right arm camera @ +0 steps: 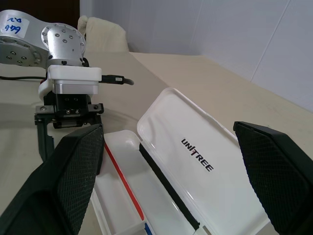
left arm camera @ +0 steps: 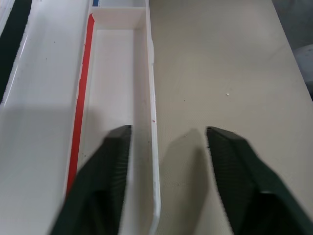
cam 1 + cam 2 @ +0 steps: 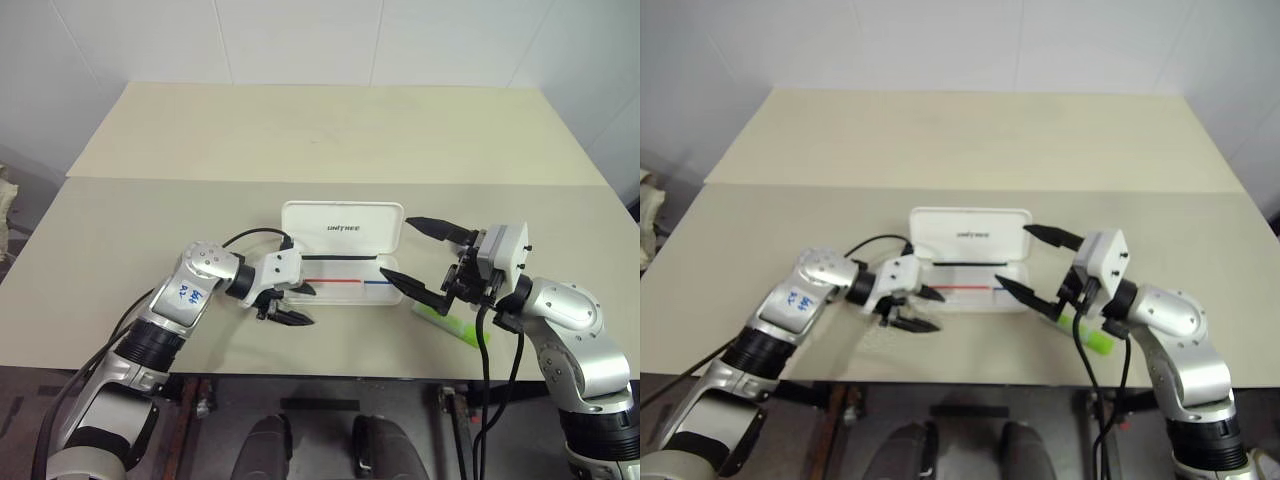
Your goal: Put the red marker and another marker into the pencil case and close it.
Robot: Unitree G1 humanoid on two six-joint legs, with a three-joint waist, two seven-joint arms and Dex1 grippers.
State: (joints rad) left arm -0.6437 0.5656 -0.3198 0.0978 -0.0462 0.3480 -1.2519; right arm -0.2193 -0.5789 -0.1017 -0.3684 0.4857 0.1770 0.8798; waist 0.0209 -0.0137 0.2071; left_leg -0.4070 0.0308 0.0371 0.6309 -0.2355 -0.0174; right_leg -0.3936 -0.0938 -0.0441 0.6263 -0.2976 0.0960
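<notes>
Lying open, the white pencil case (image 3: pixel 342 228) shows "UNITREE" between both hands, left (image 3: pixel 291 303) and right (image 3: pixel 420 261), unclenched.

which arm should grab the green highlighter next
Right, likely. The green highlighter lies on the table right under the right gripper, whose jaws stand open. The left gripper is at the pencil case's left end.

white pencil case (image 3: pixel 342 230) lies open on the table, lid flat back, "unitree" print showing, thin red-and-blue stripe along the tray. no red marker can be made out in the tray. chunky light-green highlighter (image 3: pixel 452 323) lies on the table just off the case's right end, partly hidden.
</notes>
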